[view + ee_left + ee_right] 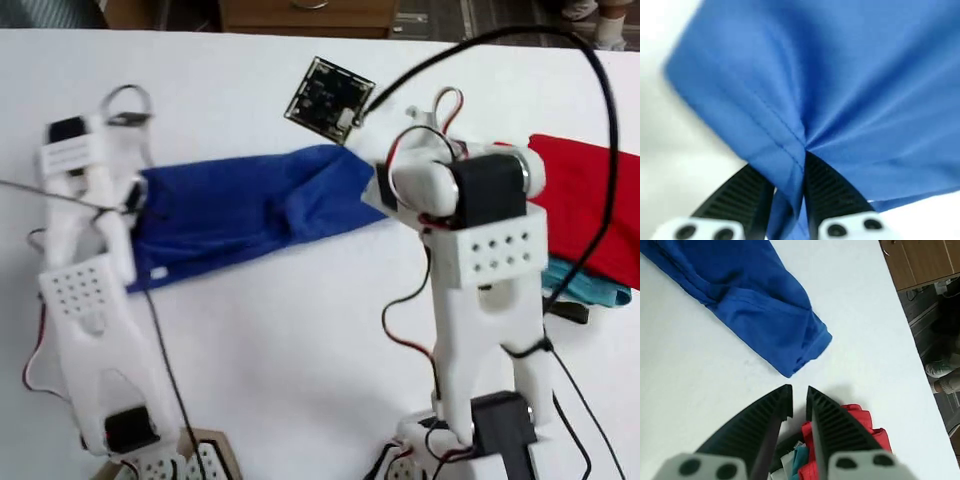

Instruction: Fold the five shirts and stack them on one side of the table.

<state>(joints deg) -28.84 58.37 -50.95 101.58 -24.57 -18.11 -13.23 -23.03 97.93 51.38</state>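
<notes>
Closest to us, our left hand (787, 172) is clamped on a fold of the blue shirt (850, 75). It lies on the table (300, 350), its long axis running across from that arm toward the right one. Our right hand (799, 392), fingers narrowly apart and holding nothing, hangs between the shirt's free end and the red shirt (855, 427).

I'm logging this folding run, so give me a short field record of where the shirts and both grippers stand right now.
blue shirt: stretched in a long bunch across the white table, not folded
left gripper: shut on one end of the blue shirt
right gripper: slightly open, empty, above the table between the blue shirt's free end and the red shirt
red shirt: at the right side of the table in the high view
teal shirt: peeks out at the red shirt's near edge
shirts visible: five
</notes>
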